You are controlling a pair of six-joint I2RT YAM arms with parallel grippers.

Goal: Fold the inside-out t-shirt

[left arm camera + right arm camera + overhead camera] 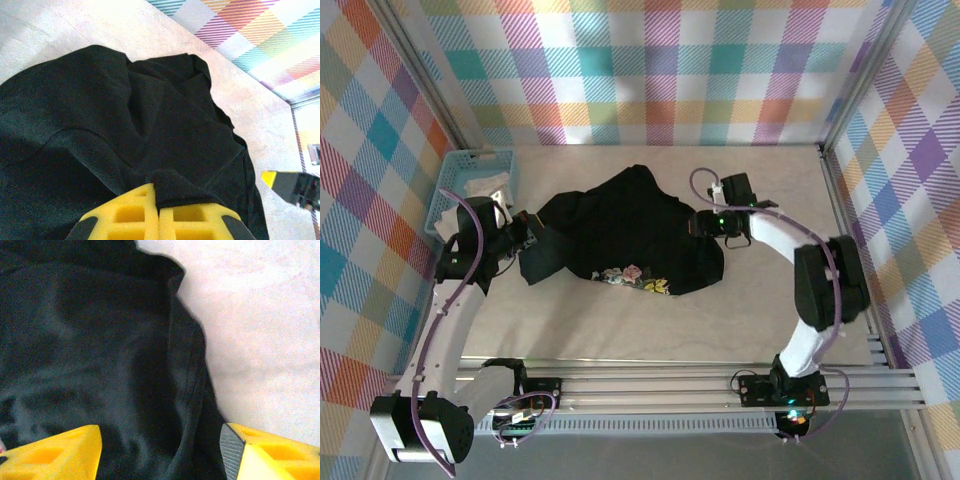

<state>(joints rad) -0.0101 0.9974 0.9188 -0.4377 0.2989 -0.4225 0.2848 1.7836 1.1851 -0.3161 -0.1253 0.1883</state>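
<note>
**A:** Where is the t-shirt lying?

**B:** The t-shirt (630, 225) is lying crumpled in the middle of the desk (770, 310). Mostly plain black cloth is showing, and a strip of pale print (635, 276) is peeking out along its near edge.

**A:** What are the left fingers doing?

**B:** The left fingers (527, 236) are sitting at the shirt's left edge. In the left wrist view the two yellow pads are pressing together, and a fold of the black cloth is being pinched between them. The rest of the shirt is spreading away from them in loose creases.

**A:** And the right fingers?

**B:** The right fingers (708, 222) are hanging over the shirt's right edge. In the right wrist view they are standing well apart and gripping nothing. One is sitting over the black cloth and the other over the pale desk just beside the hem. I cannot tell whether they are touching the cloth.

**A:** Is anything else sitting on the desk?

**B:** A light-blue basket (453, 168) is sitting at the far left corner near the left arm. It is holding a white cloth (485, 188) and is lying apart from the shirt.
</note>
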